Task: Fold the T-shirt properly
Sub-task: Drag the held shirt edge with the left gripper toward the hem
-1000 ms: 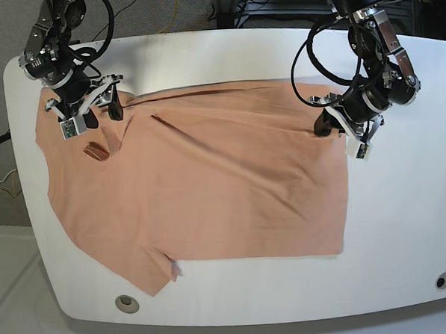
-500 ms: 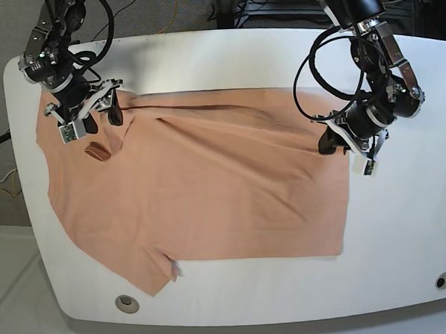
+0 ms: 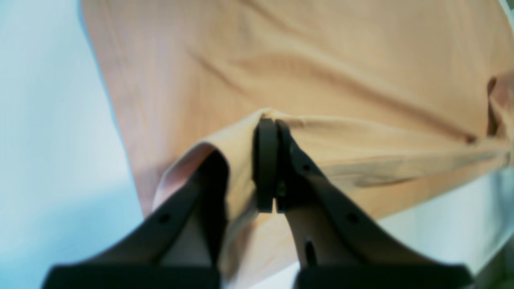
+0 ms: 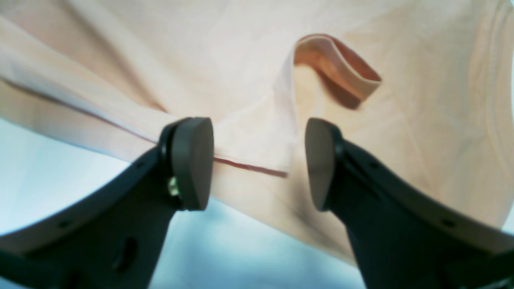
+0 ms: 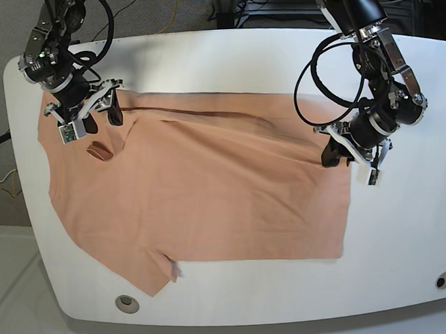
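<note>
The plain peach cotton T-shirt (image 5: 201, 183) lay spread on the white table (image 5: 405, 225), long axis running side to side between the arms. The left gripper (image 3: 272, 166) pinched its hem corner; the right gripper (image 4: 259, 160) stood spread over the collar-end fold.

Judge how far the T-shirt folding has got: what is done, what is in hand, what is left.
Done: the far sleeve and side are turned inward at the collar end; the T-shirt lies mostly spread on the white table. In hand: the left gripper has its jaws shut on the shirt's far edge, while the right gripper straddles the same edge near the collar with jaws open. Left: laying down the far-side fold at the hem end, and the remaining folds.
</note>
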Controlling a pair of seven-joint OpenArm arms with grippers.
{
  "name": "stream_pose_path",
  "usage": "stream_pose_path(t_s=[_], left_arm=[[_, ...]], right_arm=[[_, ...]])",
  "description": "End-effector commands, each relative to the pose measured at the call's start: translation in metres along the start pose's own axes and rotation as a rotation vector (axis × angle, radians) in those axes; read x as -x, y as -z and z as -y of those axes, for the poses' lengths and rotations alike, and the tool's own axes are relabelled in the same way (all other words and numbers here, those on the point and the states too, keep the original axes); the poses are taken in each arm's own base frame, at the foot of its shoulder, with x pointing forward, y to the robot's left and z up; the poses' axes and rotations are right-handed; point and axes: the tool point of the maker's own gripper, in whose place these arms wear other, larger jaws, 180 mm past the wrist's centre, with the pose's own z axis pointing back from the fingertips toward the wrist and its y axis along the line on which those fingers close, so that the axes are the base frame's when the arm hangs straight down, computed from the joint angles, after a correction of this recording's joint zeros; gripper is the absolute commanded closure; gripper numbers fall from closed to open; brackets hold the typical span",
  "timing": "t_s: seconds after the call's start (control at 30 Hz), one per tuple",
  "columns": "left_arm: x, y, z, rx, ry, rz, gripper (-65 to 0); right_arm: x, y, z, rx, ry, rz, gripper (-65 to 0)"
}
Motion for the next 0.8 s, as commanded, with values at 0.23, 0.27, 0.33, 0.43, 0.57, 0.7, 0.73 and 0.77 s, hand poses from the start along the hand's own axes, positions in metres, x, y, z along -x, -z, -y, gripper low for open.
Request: stream_pose_path(t_s=[0.23, 0.27, 0.33, 0.43, 0.57, 0.7, 0.73, 0.77], left_arm=[[-0.034, -0.007, -0.007, -0.014, 0.042, 0.093, -0.9], [-0.034, -0.007, -0.007, -0.015, 0.043, 0.093, -0.9], [-0.035, -0.007, -0.007, -0.015, 0.043, 0.096, -0.9], [-0.035, -0.007, -0.008, -0.016, 0.042, 0.096, -0.9], [-0.036, -0.007, -0.01, -0.031, -0.012, 0.102, -0.9], [-0.037, -0.007, -0.012, -0.041, -0.043, 0.108, -0.9], [-0.037, -0.007, -0.012, -0.042, -0.045, 0.114, -0.9], [-0.038, -0.007, -0.012, -0.042, -0.046, 0.12, -0.9]], right_arm=[[-0.022, -0.004, 0.003, 0.004, -0.025, 0.07, -34.9], [-0.023, -0.004, 0.003, 0.004, -0.028, 0.072, -34.9], [-0.026, -0.006, 0.002, 0.006, -0.035, 0.079, -34.9], [-0.03, -0.01, 0.007, 0.026, -0.038, 0.091, -34.9], [-0.033, -0.015, 0.015, 0.051, -0.027, 0.106, -34.9], [-0.041, -0.019, 0.021, 0.06, -0.008, 0.141, -34.9], [-0.041, -0.021, 0.024, 0.065, -0.001, 0.148, -34.9], [-0.042, -0.022, 0.025, 0.065, 0.005, 0.153, -34.9]])
